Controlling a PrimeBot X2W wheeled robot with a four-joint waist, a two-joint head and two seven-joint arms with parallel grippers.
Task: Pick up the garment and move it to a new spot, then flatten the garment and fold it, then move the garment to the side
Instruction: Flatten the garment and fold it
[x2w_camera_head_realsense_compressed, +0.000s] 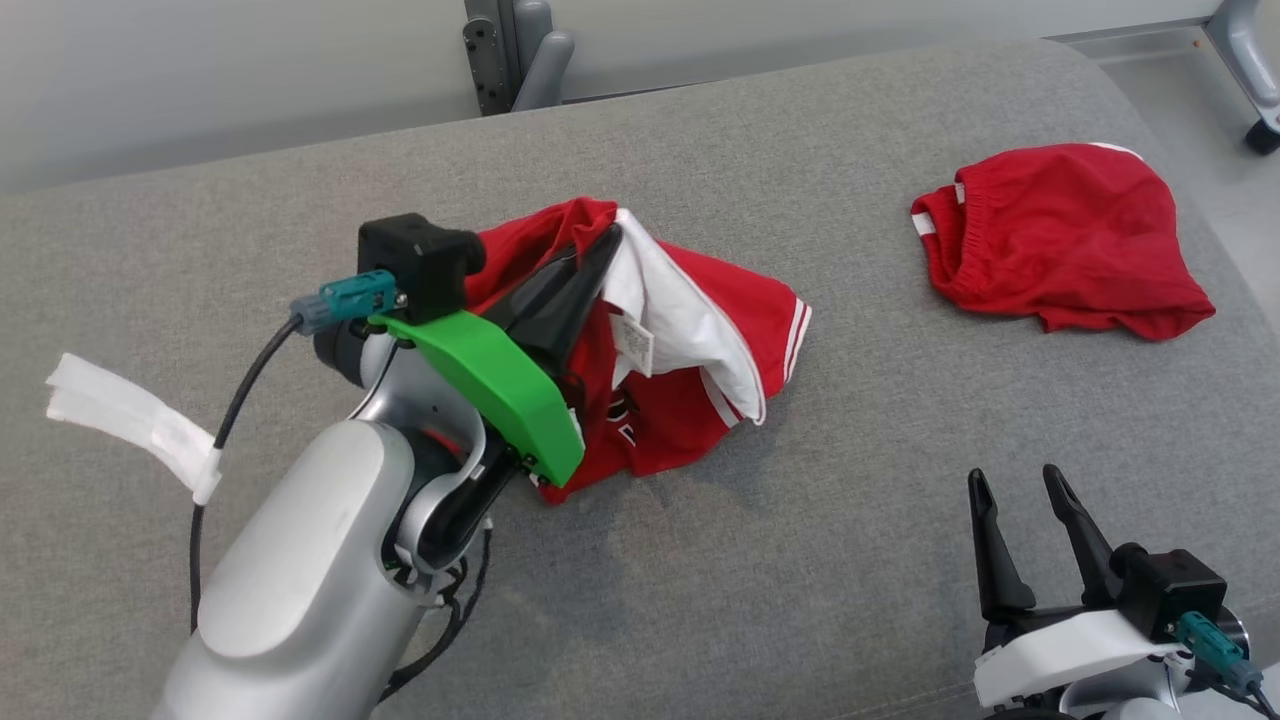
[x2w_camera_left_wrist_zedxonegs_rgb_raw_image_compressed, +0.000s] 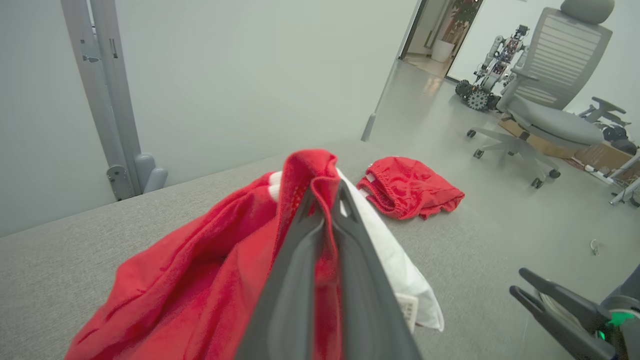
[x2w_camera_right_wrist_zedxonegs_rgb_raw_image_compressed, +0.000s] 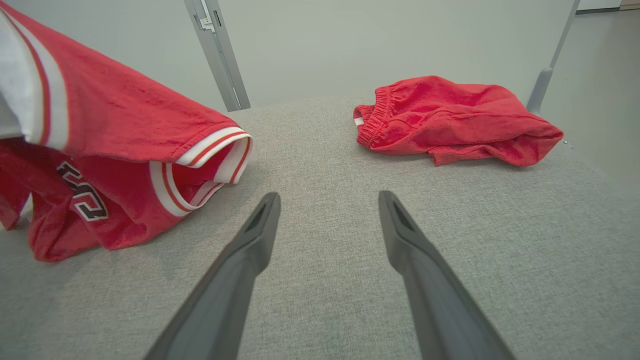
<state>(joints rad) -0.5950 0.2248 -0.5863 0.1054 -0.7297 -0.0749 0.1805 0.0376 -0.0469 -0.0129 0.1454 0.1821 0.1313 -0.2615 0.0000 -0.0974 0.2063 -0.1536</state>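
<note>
The left gripper is pinching the shirt, its two dark fingers pressing together on a bunched red fold at the top of the heap. The shirt is lying crumpled near the middle of the grey cushion, its fabric rising to the fingertips and a white inner panel spilling out to their right. The right gripper is hovering at the near right, well apart from the shirt, its fingers standing wide with nothing between them. A pair of red shorts is lying at the far right of the cushion, apart from both grippers.

The head view is showing a white label hanging inside the shirt. The right wrist view is showing dark lettering and a red-and-white striped hem. The left wrist view is showing an office chair and a wheeled robot on the floor beyond.
</note>
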